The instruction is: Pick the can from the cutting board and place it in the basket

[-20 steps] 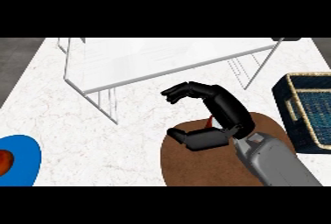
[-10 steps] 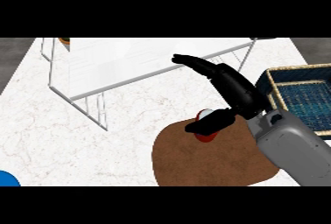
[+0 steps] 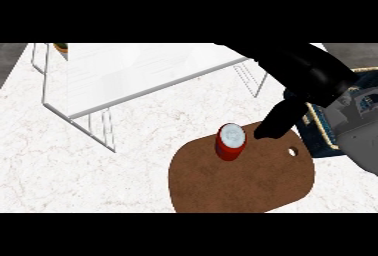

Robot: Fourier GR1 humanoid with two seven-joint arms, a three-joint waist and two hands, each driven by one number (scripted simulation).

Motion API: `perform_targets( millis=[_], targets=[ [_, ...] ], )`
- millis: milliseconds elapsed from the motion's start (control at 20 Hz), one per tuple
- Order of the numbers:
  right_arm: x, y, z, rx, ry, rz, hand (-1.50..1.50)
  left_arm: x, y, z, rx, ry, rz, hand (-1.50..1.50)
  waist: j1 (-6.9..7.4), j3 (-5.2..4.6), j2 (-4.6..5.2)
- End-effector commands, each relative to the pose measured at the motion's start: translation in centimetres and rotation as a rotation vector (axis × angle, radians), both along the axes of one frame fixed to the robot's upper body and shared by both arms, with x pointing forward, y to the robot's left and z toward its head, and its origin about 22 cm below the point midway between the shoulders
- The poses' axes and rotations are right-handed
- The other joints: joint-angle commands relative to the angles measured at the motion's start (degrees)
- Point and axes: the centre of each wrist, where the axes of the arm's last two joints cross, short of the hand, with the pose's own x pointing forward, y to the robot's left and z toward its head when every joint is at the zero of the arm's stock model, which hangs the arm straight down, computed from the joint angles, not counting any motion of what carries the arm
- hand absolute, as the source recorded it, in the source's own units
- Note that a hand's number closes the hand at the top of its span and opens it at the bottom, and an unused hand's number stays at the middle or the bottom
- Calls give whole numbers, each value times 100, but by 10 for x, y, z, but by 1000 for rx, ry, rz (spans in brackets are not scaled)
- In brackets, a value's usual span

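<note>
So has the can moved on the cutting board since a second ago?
Not visibly: the hand only partly hid it then. Now the can stands upright near the board's far edge, clear of the thumb.

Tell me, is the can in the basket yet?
Not yet. Nothing looks done: the red can stands upright on the brown cutting board. The right hand hangs beside it, a finger pointing down, not holding it. Left: grab the can, carry it to the basket on the right.

Matt wooden cutting board, seemingly metal can, marble-like counter.
</note>
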Motion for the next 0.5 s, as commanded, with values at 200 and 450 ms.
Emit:
perform_targets(
  millis=[200, 450],
  targets=[
    [-3, -11, 39, -300, 126, 15, -150, 88, -38, 12, -79, -321, -202, 0, -216, -177, 68],
    [-3, -16, 67, -342, 155, 7, -150, 93, -37, 13, -80, -312, -230, 0, -54, -164, 97]
  ],
)
